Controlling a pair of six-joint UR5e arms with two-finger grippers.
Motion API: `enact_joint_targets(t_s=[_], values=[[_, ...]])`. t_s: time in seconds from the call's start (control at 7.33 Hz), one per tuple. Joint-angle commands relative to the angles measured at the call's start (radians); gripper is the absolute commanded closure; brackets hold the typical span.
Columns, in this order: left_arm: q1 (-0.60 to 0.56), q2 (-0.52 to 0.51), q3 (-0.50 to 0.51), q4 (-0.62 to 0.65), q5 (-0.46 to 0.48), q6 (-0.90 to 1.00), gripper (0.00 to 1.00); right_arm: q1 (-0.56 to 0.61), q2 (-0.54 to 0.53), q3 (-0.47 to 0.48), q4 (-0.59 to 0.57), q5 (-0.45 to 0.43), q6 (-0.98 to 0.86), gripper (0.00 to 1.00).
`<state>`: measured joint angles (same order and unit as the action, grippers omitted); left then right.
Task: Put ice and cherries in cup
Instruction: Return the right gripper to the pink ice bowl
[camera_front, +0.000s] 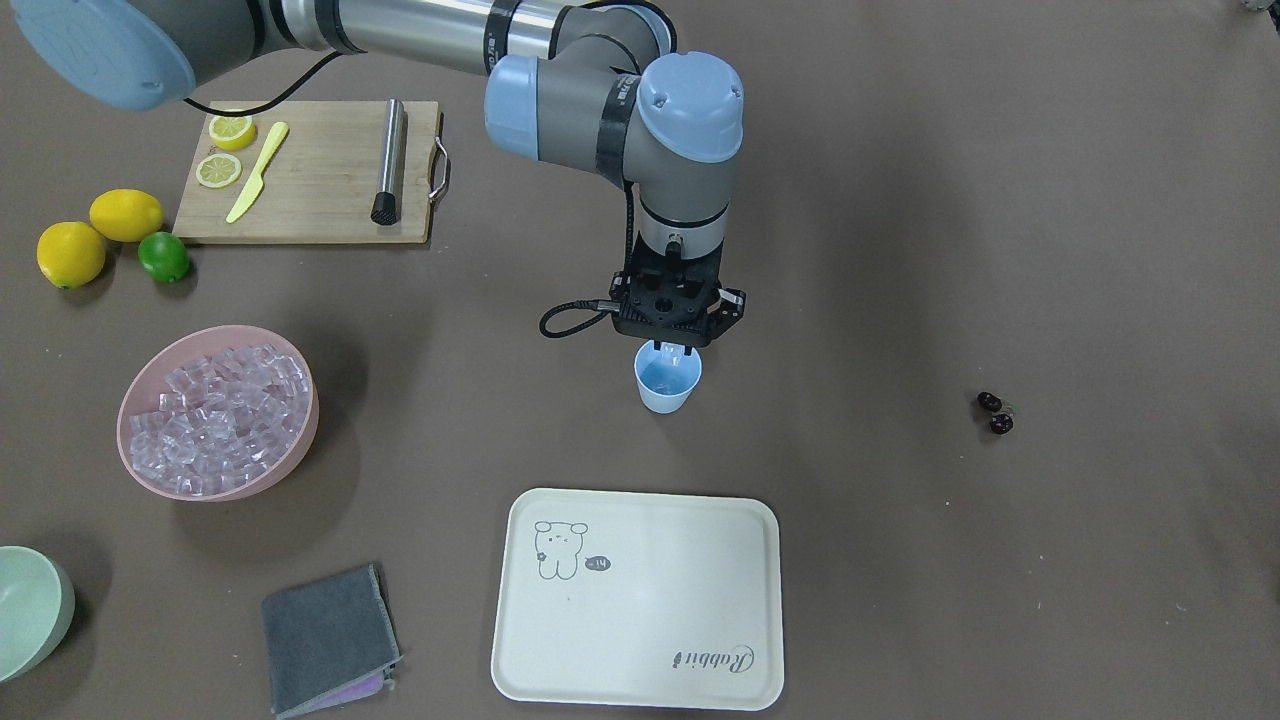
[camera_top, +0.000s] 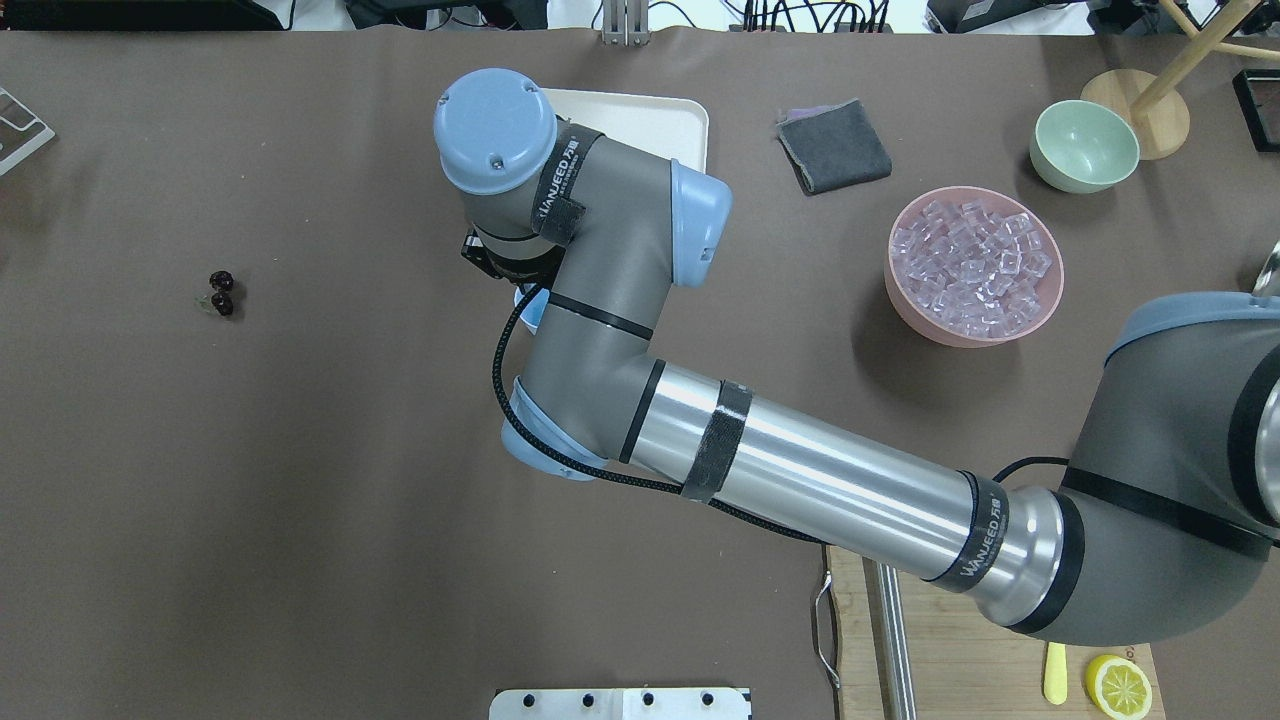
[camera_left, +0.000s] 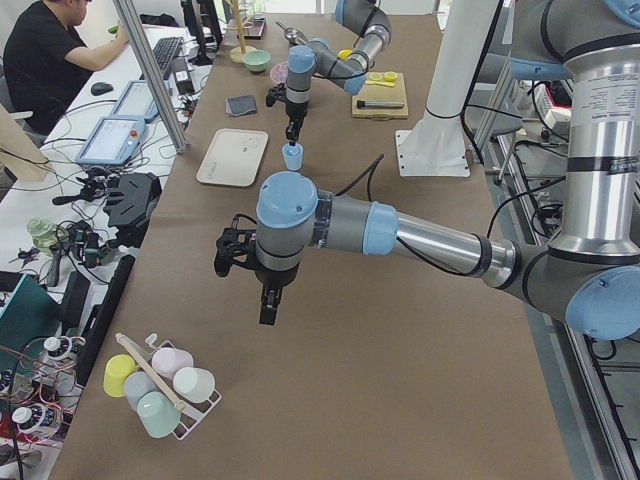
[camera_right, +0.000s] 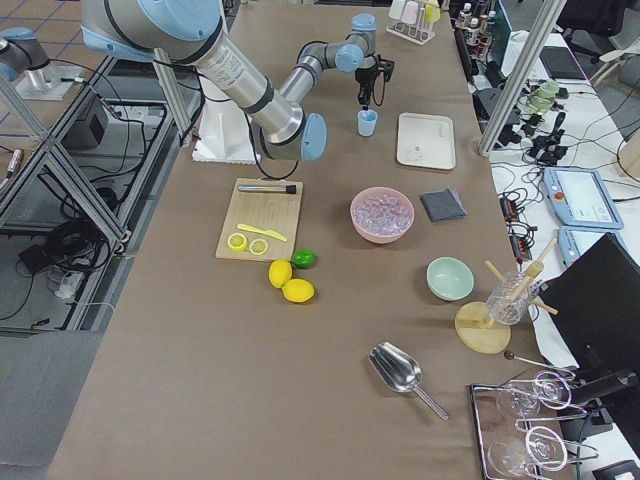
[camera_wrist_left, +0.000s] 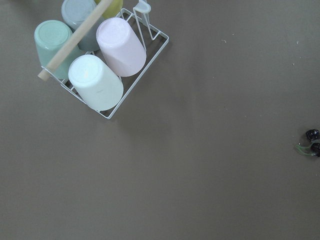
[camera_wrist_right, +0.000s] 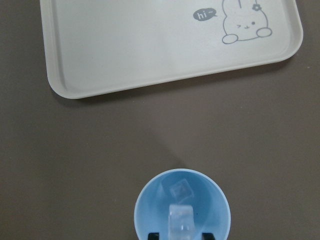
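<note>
The light-blue cup (camera_front: 667, 388) stands mid-table, in front of the cream tray. My right gripper (camera_front: 670, 346) hangs straight over it, letting go of a clear ice cube (camera_wrist_right: 180, 221) just above the cup's mouth. Another ice cube (camera_wrist_right: 179, 190) lies inside the cup (camera_wrist_right: 150, 200). The heap of ice (camera_front: 215, 410) fills the pink bowl (camera_front: 303, 447). The cherries (camera_front: 995, 412) lie alone on the table far from the cup; they also show in the left wrist view (camera_wrist_left: 312, 142). My left gripper (camera_left: 268, 308) hovers high above the table, and I cannot tell whether it is open or shut.
A cream tray (camera_front: 640, 600) lies near the cup. A grey cloth (camera_front: 328, 640), a pale green bowl (camera_front: 30, 610), a cutting board (camera_front: 310, 170) with lemon slices, knife and muddler, two lemons and a lime (camera_front: 163, 256) sit around. A rack of cups (camera_wrist_left: 100, 55) is below my left wrist.
</note>
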<state>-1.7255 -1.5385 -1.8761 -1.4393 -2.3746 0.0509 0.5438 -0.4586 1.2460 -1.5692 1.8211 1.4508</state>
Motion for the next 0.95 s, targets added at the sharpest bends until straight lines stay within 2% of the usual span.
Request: enact_joint_targets(t_s=[0.0, 0.14, 0.27, 0.55, 0.68, 0.82], values=[[0.0, 0.001, -0.006, 0.002, 0.0, 0.001, 0.02, 0.015, -0.066, 0.106, -0.043, 0.006, -0.027, 0.0], [0.0, 0.0, 0.002, -0.003, 0.0, 0.001, 0.02, 0.046, -0.154, 0.238, -0.139, 0.058, -0.167, 0.01], [0.0, 0.001, -0.004, -0.003, 0.0, 0.001, 0.02, 0.07, -0.263, 0.371, -0.206, 0.066, -0.29, 0.02], [0.0, 0.004, -0.006, -0.003, 0.0, 0.001, 0.02, 0.17, -0.562, 0.565, -0.209, 0.072, -0.54, 0.02], [0.0, 0.004, -0.006, -0.003, 0.0, 0.001, 0.02, 0.217, -0.671, 0.599, -0.207, 0.067, -0.66, 0.05], [0.0, 0.004, -0.005, -0.003, 0.0, 0.001, 0.02, 0.254, -0.698, 0.59, -0.21, 0.067, -0.749, 0.06]])
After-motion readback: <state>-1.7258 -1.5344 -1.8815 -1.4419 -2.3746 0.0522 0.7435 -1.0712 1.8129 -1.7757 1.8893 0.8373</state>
